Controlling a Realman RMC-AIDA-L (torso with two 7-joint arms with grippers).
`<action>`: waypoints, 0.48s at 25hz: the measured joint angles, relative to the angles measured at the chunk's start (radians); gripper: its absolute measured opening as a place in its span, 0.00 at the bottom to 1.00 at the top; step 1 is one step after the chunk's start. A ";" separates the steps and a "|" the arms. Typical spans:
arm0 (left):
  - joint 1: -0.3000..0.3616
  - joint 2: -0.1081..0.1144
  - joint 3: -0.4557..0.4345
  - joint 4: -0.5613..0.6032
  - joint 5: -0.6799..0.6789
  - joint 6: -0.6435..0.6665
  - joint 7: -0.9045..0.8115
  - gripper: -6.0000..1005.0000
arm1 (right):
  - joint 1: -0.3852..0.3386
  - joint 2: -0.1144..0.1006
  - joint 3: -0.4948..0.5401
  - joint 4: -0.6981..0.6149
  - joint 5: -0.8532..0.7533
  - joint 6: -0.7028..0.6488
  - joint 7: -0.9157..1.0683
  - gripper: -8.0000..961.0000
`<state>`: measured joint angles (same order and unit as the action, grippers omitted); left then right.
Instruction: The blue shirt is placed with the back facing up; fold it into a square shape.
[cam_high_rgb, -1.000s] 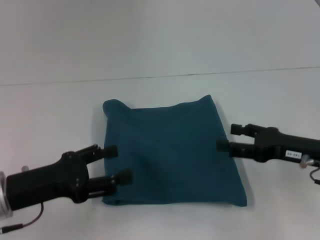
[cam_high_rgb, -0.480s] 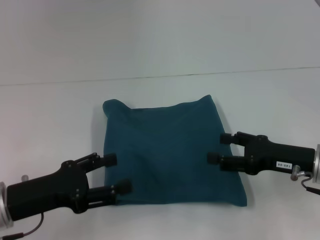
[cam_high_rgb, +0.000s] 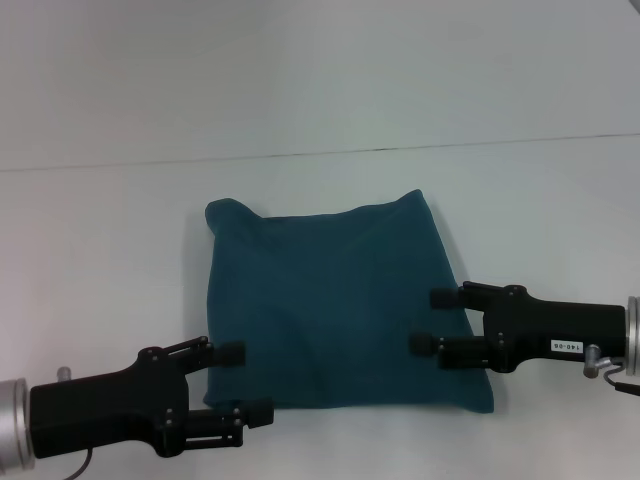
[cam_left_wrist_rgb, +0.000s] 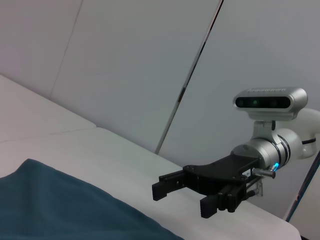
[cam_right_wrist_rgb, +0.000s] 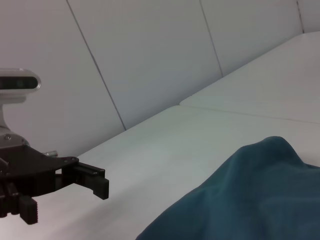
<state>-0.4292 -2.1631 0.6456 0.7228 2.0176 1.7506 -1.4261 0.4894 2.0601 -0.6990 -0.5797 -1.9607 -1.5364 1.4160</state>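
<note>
The blue shirt (cam_high_rgb: 335, 300) lies on the white table as a folded, roughly square bundle with a slightly rumpled far edge. My left gripper (cam_high_rgb: 246, 383) is open at the shirt's near left corner, one fingertip over the cloth and the other just past the near edge. My right gripper (cam_high_rgb: 430, 321) is open over the shirt's right side, near its near right corner. Neither holds cloth. The left wrist view shows the shirt (cam_left_wrist_rgb: 55, 210) and the right gripper (cam_left_wrist_rgb: 182, 200) beyond it. The right wrist view shows the shirt (cam_right_wrist_rgb: 250, 200) and the left gripper (cam_right_wrist_rgb: 65, 200).
The white table (cam_high_rgb: 100, 230) extends on all sides of the shirt. A seam (cam_high_rgb: 400, 147) runs across behind it. Pale wall panels stand past the table in both wrist views.
Both grippers have drawn back toward the near edge of the shirt, staying open. The right one also shifted slightly inward over the cloth. The shirt has not moved.
</note>
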 joint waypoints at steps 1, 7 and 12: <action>0.000 0.000 0.001 0.000 0.001 -0.001 0.000 0.90 | 0.003 -0.001 -0.003 0.000 0.000 0.000 0.000 0.96; -0.004 0.000 0.008 0.000 0.002 -0.001 0.001 0.90 | 0.018 -0.015 -0.027 -0.002 -0.003 -0.003 0.015 0.96; -0.007 0.000 0.009 0.000 0.002 -0.003 0.001 0.90 | 0.022 -0.024 -0.035 -0.003 -0.008 -0.005 0.042 0.96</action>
<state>-0.4365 -2.1628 0.6546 0.7224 2.0198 1.7479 -1.4251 0.5118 2.0362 -0.7345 -0.5829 -1.9692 -1.5415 1.4585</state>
